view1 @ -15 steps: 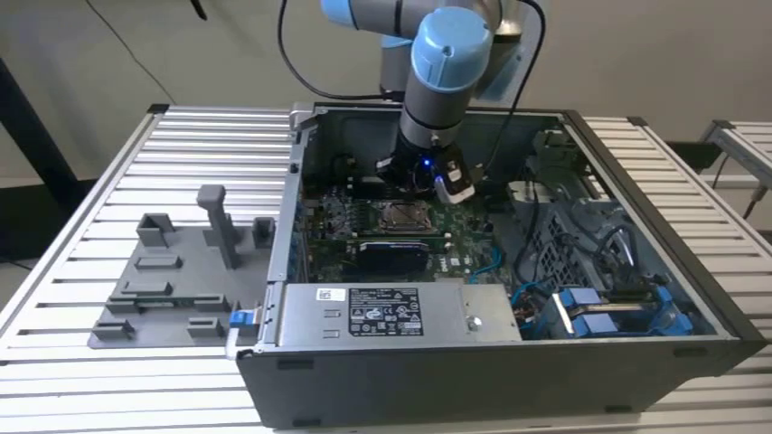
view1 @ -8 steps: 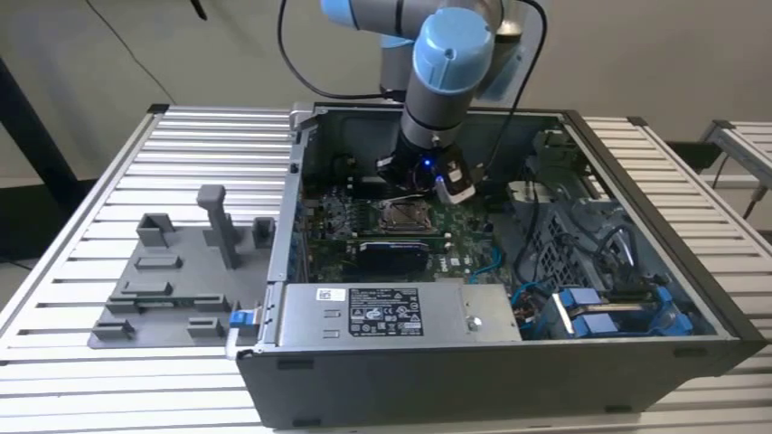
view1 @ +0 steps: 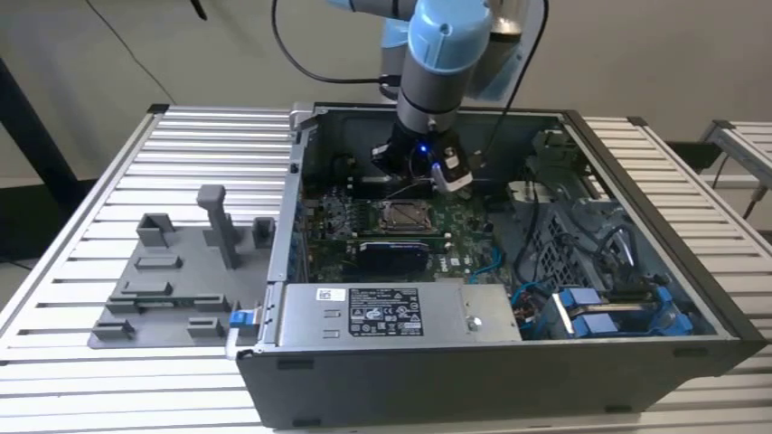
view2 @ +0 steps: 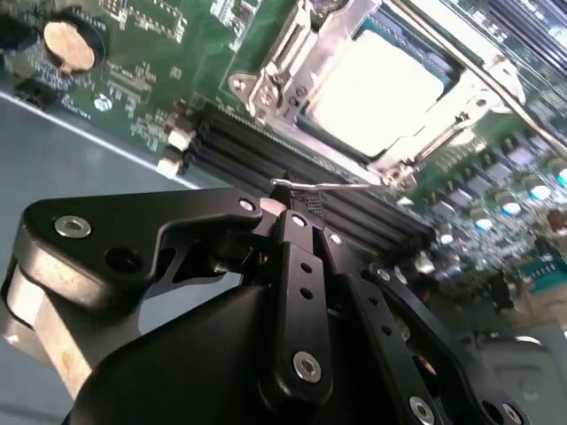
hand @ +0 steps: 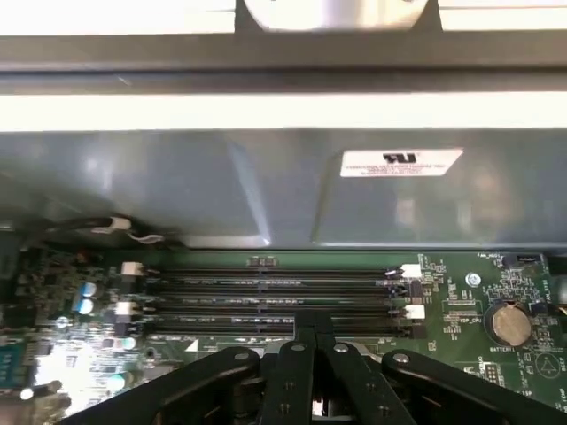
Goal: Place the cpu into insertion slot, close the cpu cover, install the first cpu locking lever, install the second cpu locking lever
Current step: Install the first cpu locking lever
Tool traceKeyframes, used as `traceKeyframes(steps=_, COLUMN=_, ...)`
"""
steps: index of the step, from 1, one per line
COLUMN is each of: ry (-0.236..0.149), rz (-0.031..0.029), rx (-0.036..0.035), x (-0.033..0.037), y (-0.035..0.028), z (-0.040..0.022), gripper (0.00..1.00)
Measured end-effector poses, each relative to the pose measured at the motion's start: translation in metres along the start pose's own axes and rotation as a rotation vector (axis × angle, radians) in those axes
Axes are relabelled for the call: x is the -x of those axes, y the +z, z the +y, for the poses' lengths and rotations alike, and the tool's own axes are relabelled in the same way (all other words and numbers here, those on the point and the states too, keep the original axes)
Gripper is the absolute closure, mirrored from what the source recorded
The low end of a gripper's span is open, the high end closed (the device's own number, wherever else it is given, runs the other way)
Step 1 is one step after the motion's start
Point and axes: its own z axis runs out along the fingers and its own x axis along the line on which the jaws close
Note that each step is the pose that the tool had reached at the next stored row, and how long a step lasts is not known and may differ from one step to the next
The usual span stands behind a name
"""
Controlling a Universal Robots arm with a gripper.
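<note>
The gripper is working at the locking-lever step, I judge. Its black fingers are pinching narrow, gripping nothing I can confirm, and a thin bent wire lever is lying right at their tips. Just beyond, the flat pale cpu is sitting in the insertion slot under the silver cpu cover. Springy wire is probably calling for a steady, well-aimed push.

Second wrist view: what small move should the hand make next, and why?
Probably press the locking lever down: the hand sits at its free end, and the cpu cover already lies over the cpu.
</note>
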Motion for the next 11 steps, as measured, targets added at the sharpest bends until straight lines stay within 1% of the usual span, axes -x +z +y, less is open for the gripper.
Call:
traceKeyframes(steps=3, ry=0.000, rz=-0.0005, rx=-0.0002, x=-0.0106, y=-0.0045, z=0.0014, gripper=0.89)
traceKeyframes(steps=6, ry=-0.001, rz=-0.0024, rx=0.0001, x=-0.0216, y=-0.0066, z=0.0020, gripper=0.89)
traceKeyframes(steps=8, ry=-0.001, rz=-0.0040, rx=0.0000, x=-0.0274, y=-0.0068, z=0.0019, gripper=0.89)
traceKeyframes(steps=11, ry=-0.003, rz=-0.0075, rx=-0.0006, x=-0.0339, y=-0.0057, z=0.0014, gripper=0.89)
